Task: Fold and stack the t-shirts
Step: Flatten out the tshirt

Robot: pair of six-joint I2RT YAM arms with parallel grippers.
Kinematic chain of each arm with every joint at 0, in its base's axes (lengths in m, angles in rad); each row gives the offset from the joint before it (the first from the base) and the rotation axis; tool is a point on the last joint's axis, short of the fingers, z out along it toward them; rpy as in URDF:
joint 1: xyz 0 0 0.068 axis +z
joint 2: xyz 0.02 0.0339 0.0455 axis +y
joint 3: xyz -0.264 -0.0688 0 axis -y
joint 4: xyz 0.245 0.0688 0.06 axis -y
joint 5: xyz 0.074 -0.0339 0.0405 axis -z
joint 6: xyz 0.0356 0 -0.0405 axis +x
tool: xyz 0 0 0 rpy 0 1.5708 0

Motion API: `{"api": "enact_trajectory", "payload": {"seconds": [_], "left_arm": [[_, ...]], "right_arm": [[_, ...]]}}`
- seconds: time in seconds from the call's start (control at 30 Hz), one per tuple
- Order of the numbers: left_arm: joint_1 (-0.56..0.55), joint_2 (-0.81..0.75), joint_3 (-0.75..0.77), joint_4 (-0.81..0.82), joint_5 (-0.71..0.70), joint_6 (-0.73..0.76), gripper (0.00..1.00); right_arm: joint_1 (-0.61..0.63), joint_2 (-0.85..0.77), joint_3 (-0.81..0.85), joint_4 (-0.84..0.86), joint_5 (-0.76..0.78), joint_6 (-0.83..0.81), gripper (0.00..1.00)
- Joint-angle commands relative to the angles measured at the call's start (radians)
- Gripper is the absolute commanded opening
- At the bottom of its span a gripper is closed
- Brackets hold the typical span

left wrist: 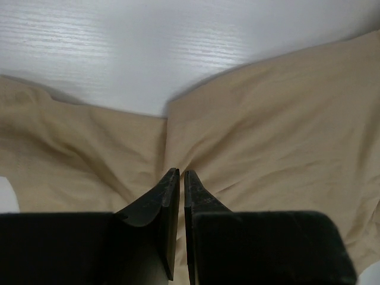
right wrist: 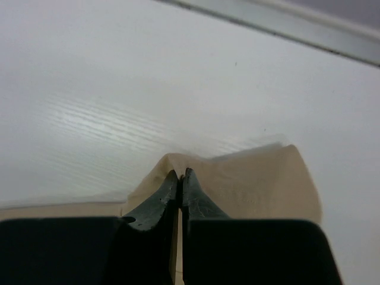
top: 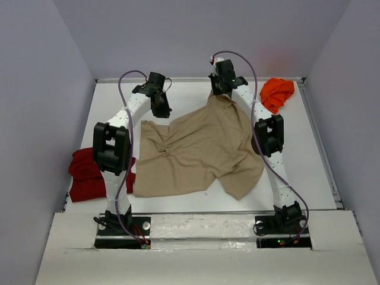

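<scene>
Cloth of the tan shirt (top: 196,151) trails nearward from its far edge, which runs left-right. We find only right gripper (right wrist: 183,172) clamped on that edge.

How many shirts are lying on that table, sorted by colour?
tan shirt: 1
dark red shirt: 1
orange shirt: 1
Total: 3
</scene>
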Motion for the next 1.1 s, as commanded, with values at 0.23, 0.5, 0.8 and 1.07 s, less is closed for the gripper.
{"api": "enact_trajectory", "payload": {"seconds": [0.23,0.5,0.8,1.07], "left_arm": [[0.000,-0.027,0.014,0.012,0.038,0.029,0.18],[-0.004,-0.067,0.020,-0.002,0.025,0.027,0.17],[-0.019,-0.070,-0.014,0.018,0.012,0.022,0.15],[-0.044,-0.074,-0.012,0.032,-0.015,0.024,0.15]], "right_arm": [[0.042,0.129,0.211,-0.029,-0.178,-0.175,0.99],[0.042,0.126,0.121,-0.046,-0.115,-0.054,1.00],[0.008,0.029,0.198,-0.023,0.029,-0.126,1.00],[-0.012,-0.073,0.121,-0.017,0.005,-0.160,1.00]]}}
